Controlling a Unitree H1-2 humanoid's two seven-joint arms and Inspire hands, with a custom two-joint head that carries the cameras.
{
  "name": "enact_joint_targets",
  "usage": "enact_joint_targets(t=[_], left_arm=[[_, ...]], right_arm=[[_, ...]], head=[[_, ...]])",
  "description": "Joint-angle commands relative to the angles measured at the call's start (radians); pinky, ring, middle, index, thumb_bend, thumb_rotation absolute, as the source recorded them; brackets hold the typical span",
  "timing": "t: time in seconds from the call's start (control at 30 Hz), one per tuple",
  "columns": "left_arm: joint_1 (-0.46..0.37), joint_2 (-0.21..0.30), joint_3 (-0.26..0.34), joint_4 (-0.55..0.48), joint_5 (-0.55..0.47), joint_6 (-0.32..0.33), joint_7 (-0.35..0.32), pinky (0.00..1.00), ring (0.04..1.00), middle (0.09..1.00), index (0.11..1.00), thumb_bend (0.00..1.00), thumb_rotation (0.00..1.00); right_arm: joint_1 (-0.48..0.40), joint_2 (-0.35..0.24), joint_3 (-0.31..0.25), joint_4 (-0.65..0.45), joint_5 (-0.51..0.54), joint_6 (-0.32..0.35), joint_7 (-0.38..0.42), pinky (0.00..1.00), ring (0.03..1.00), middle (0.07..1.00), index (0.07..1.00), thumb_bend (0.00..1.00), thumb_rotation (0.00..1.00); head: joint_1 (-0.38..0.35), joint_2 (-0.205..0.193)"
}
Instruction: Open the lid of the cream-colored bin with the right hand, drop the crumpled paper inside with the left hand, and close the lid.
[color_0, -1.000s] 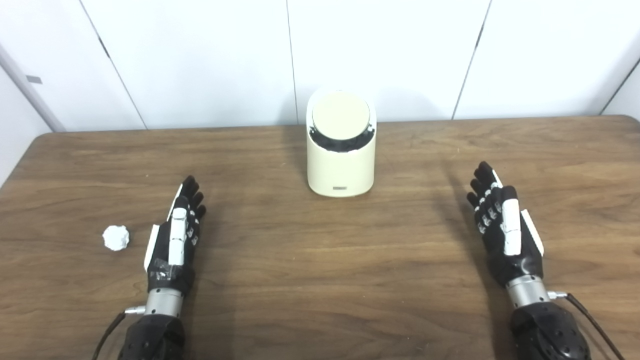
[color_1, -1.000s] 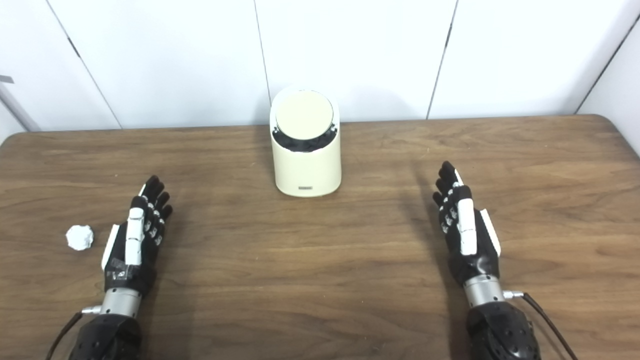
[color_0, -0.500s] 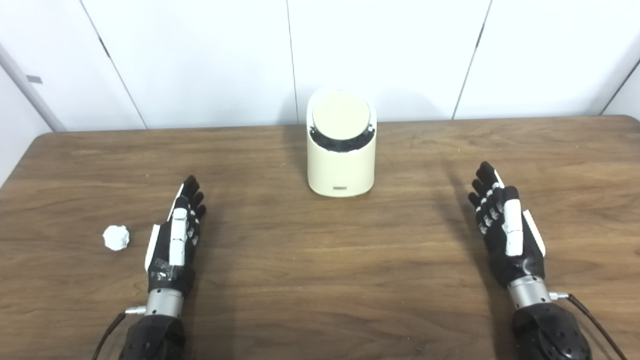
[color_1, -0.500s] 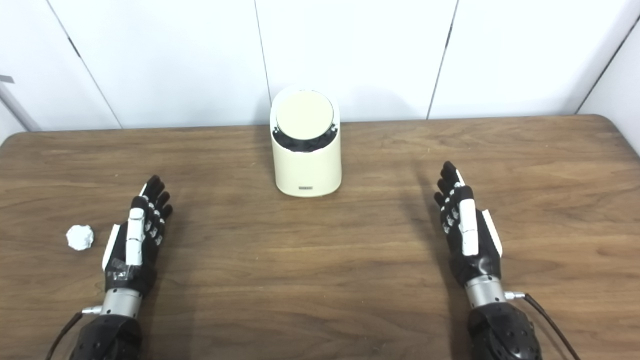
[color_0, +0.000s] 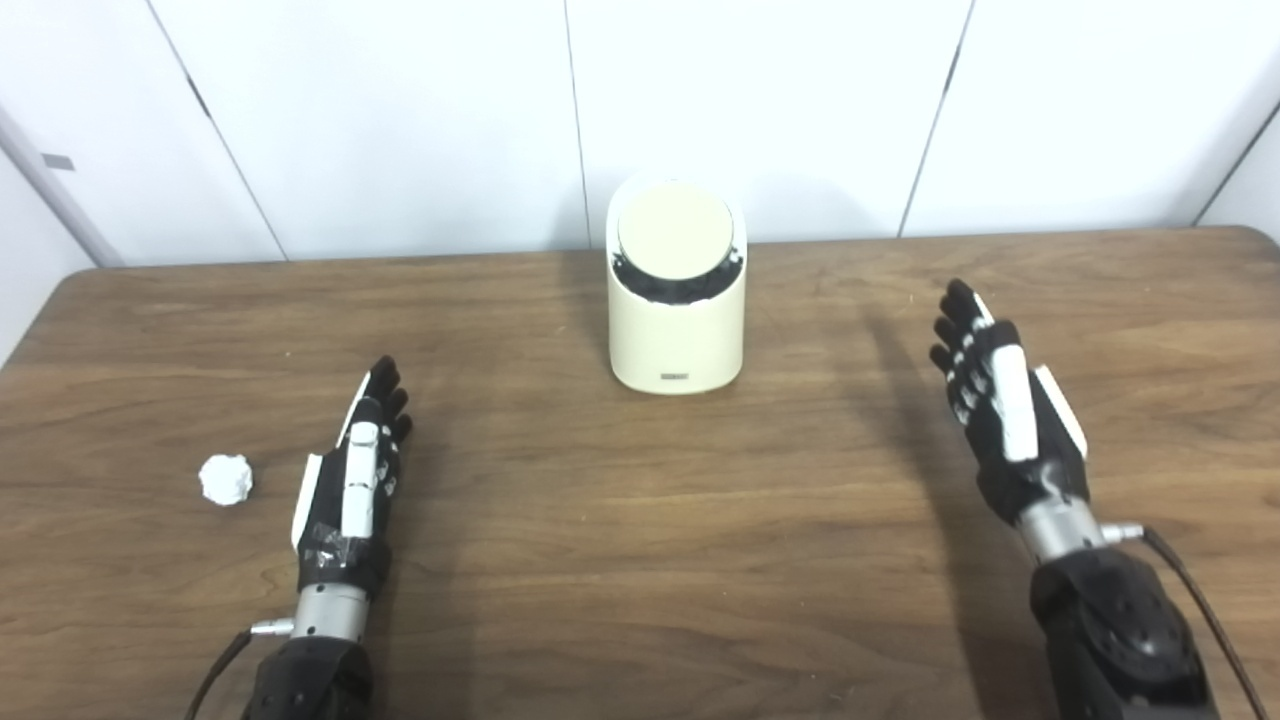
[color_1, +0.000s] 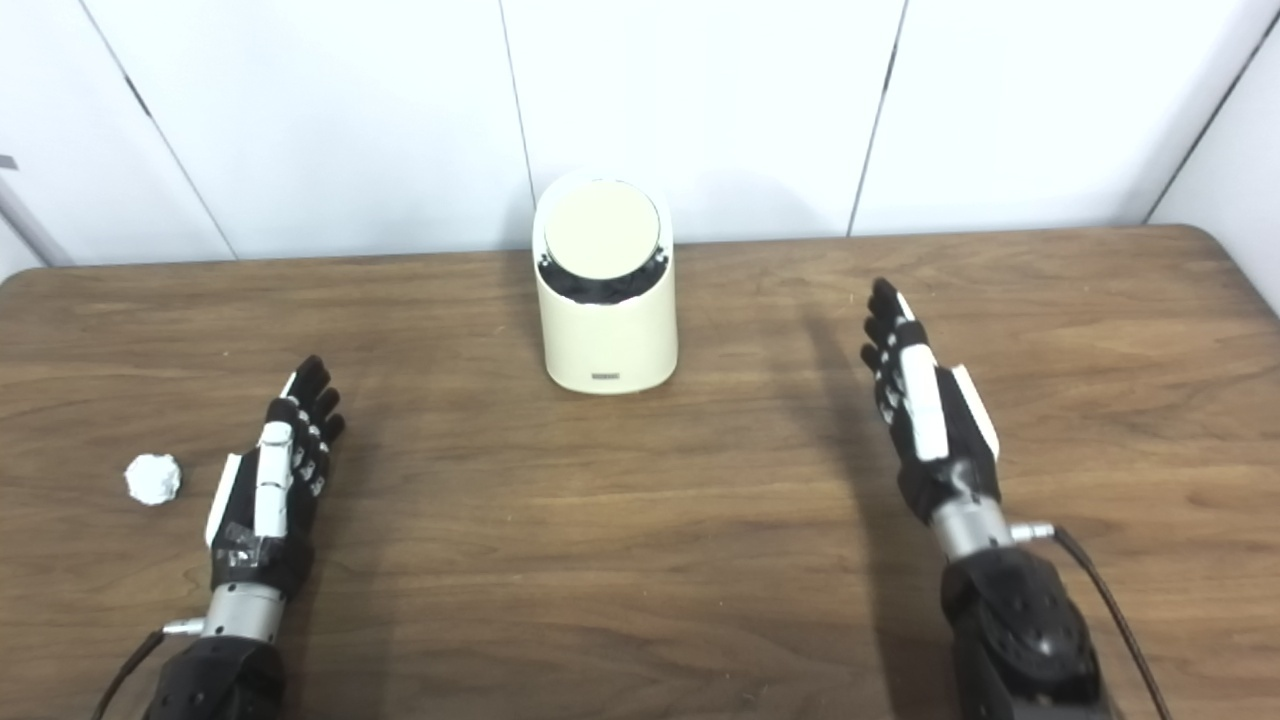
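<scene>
1. A white panelled wall (color_0: 400, 120) is seen behind a brown wood-grain bench (color_0: 640, 560), whose rounded far corners are visible on both sides.
2. The cream-colored bin (color_0: 677, 320) is set upright near the far edge of the bench, about midway between the two sides, with a small label low on its front.
3. Its round lid (color_0: 675, 222) is tilted toward the camera and lies closed on the slanted top; a dark band is seen under the lid's lower edge.
4. The crumpled paper (color_0: 226, 479) is found on the bench toward the left side, just beside the left hand and apart from it, well away from the bin.
5. The left hand (color_0: 352, 485) is held low over the bench, with its fingers straight, close together and pointed toward the far wall; nothing is held in it.
6. The right hand (color_0: 1000, 400) is held to the right of the bin, well apart from it, and is turned on edge with the fingers extended toward the far wall; nothing is gripped by it.
7. A dark shadow is cast on the wood to the left of the right hand.
8. A black cable (color_0: 1195, 600) is seen running from the right wrist toward the bottom edge of the view.
</scene>
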Motion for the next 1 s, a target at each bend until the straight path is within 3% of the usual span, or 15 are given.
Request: enact_joint_targets(t=[0.0,0.17,0.37,0.57,0.77,0.97], left_arm=[[0.035,-0.022,-0.015,0.023,0.002,-0.01,0.004,1.0,1.0,0.999,0.986,0.48,0.92],[0.036,-0.029,-0.018,0.024,0.002,-0.018,0.003,1.0,1.0,0.999,0.986,0.45,0.92],[0.037,-0.038,-0.02,0.019,0.001,-0.013,0.003,1.0,1.0,1.0,0.987,0.44,0.91],[0.036,-0.047,-0.021,0.022,-0.002,-0.014,0.005,1.0,1.0,1.0,0.987,0.43,0.9],[0.035,-0.05,-0.025,0.027,0.011,-0.021,0.008,1.0,1.0,1.0,0.985,0.46,0.89],[0.034,-0.057,-0.026,0.026,0.004,-0.018,0.007,1.0,1.0,1.0,0.99,0.46,0.85]], right_arm=[[-0.049,-0.022,0.008,-0.044,-0.037,0.026,-0.01,0.98,0.976,0.98,0.959,0.66,0.97],[-0.099,-0.024,0.021,-0.071,-0.066,0.095,-0.008,0.97,0.977,0.974,0.954,0.7,0.93],[-0.165,-0.026,0.042,-0.066,-0.1,0.121,-0.004,0.99,0.99,0.98,0.956,0.73,0.94],[-0.232,-0.036,0.073,-0.057,-0.121,0.14,0.017,1.0,1.0,1.0,0.978,0.69,0.97],[-0.32,-0.037,0.104,-0.027,-0.146,0.153,0.03,1.0,1.0,1.0,0.979,0.64,0.93],[-0.386,-0.047,0.144,-0.007,-0.199,0.172,0.037,1.0,0.996,1.0,0.979,0.63,1.0]], head=[[0.001,0.0],[-0.001,-0.001],[0.0,0.0],[0.001,-0.002],[0.003,-0.001],[0.003,-0.002]])
